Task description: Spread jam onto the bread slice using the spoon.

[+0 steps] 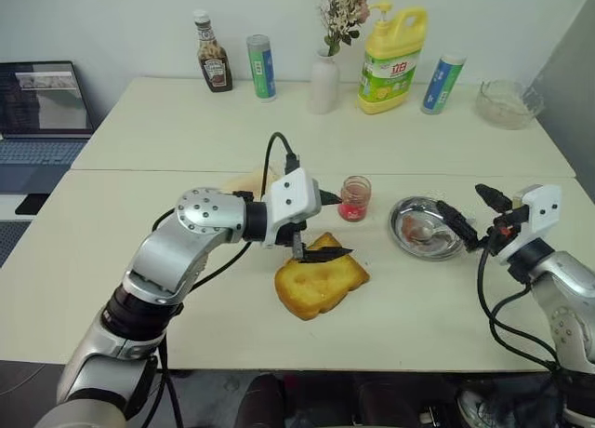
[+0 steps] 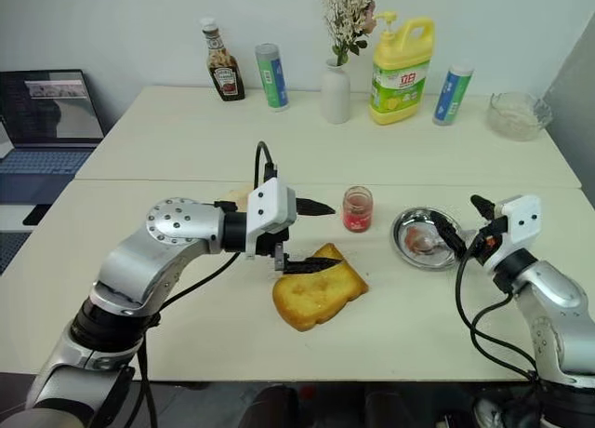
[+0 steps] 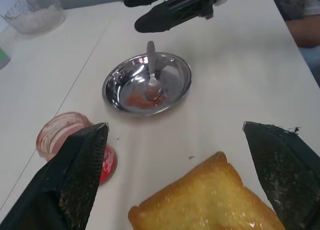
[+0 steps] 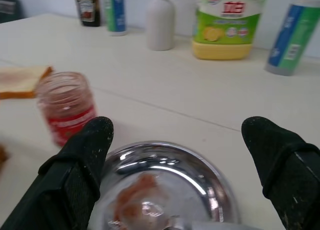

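Your spoon (image 3: 152,72) lies in the steel dish (image 3: 177,70), bowl smeared red. The thick golden bread slice (image 1: 321,281) sits bare beside the jam (image 1: 354,198). Your 2 grippers, left (image 1: 327,225) and right (image 1: 476,214), stand spread, empty.

Head pair high and wide, wrist cameras low and close

The stereo eyes look forward and down over the table (image 1: 437,326); each wrist camera looks along its own fingers, and both share the steel dish (image 3: 176,70) and jam jar (image 4: 65,106), seen from opposite sides
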`<state>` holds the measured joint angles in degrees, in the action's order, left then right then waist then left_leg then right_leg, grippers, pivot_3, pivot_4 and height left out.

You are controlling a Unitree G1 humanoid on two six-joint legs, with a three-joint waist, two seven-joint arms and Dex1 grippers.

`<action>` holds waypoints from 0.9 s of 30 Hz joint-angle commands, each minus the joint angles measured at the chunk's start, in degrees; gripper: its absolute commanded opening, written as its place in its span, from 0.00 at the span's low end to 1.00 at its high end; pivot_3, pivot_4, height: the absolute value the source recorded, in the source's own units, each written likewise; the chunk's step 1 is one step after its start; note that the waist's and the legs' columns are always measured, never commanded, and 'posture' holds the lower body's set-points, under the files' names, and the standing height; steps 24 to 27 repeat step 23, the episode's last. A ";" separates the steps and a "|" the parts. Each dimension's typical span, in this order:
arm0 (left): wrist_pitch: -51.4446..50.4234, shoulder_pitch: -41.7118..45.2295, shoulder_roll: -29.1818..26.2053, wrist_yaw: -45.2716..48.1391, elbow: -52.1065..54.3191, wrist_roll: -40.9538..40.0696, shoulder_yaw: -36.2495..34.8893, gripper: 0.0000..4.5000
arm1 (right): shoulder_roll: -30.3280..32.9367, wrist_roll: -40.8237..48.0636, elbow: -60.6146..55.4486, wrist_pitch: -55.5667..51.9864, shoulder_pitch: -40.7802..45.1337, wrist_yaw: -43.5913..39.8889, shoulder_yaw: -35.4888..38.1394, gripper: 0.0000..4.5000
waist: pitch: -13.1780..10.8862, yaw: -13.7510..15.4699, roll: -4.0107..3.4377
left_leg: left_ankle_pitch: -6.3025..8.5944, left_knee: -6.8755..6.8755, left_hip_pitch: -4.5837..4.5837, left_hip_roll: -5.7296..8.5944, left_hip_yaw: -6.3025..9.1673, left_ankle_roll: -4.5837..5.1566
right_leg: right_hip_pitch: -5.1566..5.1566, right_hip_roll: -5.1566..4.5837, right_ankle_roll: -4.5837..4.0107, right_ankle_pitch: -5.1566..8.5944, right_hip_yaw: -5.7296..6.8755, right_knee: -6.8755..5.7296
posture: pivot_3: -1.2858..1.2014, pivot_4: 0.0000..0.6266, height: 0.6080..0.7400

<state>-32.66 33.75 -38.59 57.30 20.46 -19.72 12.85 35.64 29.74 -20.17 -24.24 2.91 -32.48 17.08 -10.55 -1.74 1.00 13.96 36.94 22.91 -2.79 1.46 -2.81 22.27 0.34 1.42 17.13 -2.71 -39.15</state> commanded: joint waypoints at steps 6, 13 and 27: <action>6.67 -14.96 -10.74 0.47 2.96 2.18 -10.64 1.00 | 9.72 8.37 -14.31 -5.79 -8.51 -11.02 3.78 0.99 | -0.01 0.07 0.02 | 0.00 0.02 -0.03 -0.01 0.02 0.00 | -0.06 -0.03 0.01 0.00 0.05 0.02 | 0.52 0.24 1.00; 13.25 -28.09 -15.77 2.95 1.71 3.66 -16.04 1.00 | 17.45 4.16 -17.14 -1.55 -18.67 -23.22 2.93 0.99 | -0.01 0.11 0.03 | 0.01 0.01 -0.04 0.02 -0.02 0.00 | -0.08 -0.11 0.04 0.02 0.06 0.09 | 0.52 0.24 1.00; 17.39 -33.34 -16.01 3.13 -0.53 5.00 -16.82 1.00 | 18.45 1.10 -12.77 1.94 -18.65 -27.21 2.38 0.99 | 0.00 0.10 0.06 | 0.00 0.05 -0.10 0.02 -0.04 0.00 | -0.13 -0.13 0.17 0.06 0.06 0.07 | 0.52 0.24 1.00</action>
